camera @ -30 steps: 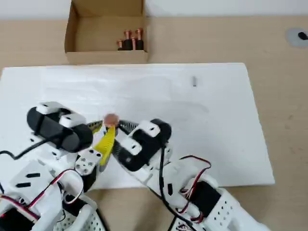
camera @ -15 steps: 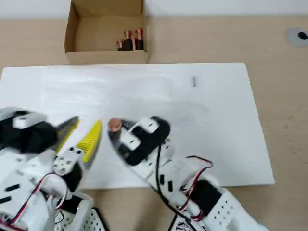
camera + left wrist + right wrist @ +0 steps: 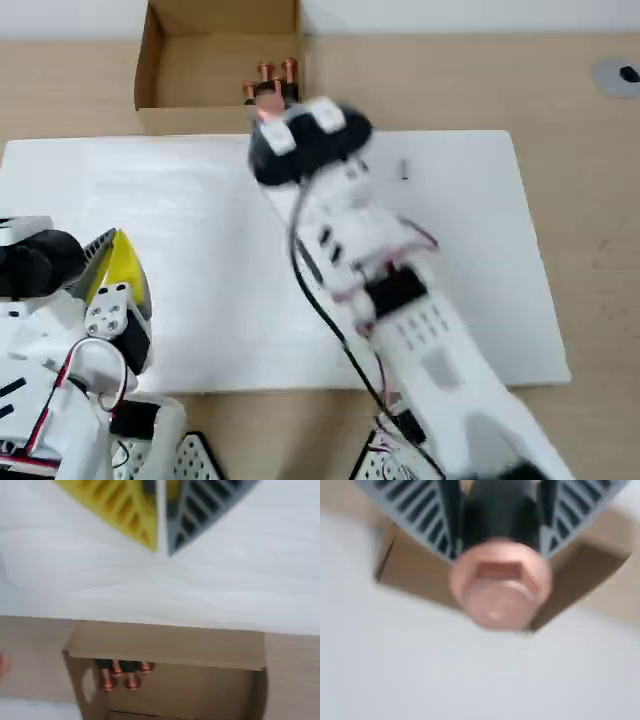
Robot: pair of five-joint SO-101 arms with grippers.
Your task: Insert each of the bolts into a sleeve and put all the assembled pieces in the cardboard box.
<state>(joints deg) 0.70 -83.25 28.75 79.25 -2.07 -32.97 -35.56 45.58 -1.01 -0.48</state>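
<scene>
Right gripper (image 3: 497, 555): fingers clamped on the black sleeve (image 3: 497, 510), with the copper bolt (image 3: 500, 587) seated in it, poised at the near wall of the cardboard box (image 3: 145, 75). Risk: an early release would drop the piece on the white mat (image 3: 200, 200), or it could catch the wall. The box holds several assembled pieces (image 3: 272, 82) clustered in one corner. Left gripper (image 3: 161, 550): fingers nearly together, empty.

Gripper: right gripper (image 3: 499, 552) is closed on the sleeve (image 3: 500, 515).
Sleeve: black, clamped between the jaws.
Bolt (image 3: 500, 587): copper head is seen protruding past the jaw tips.
Box (image 3: 415, 580): seen beyond the jaws.
Sheet (image 3: 470, 680): white, laid before the box.
</scene>
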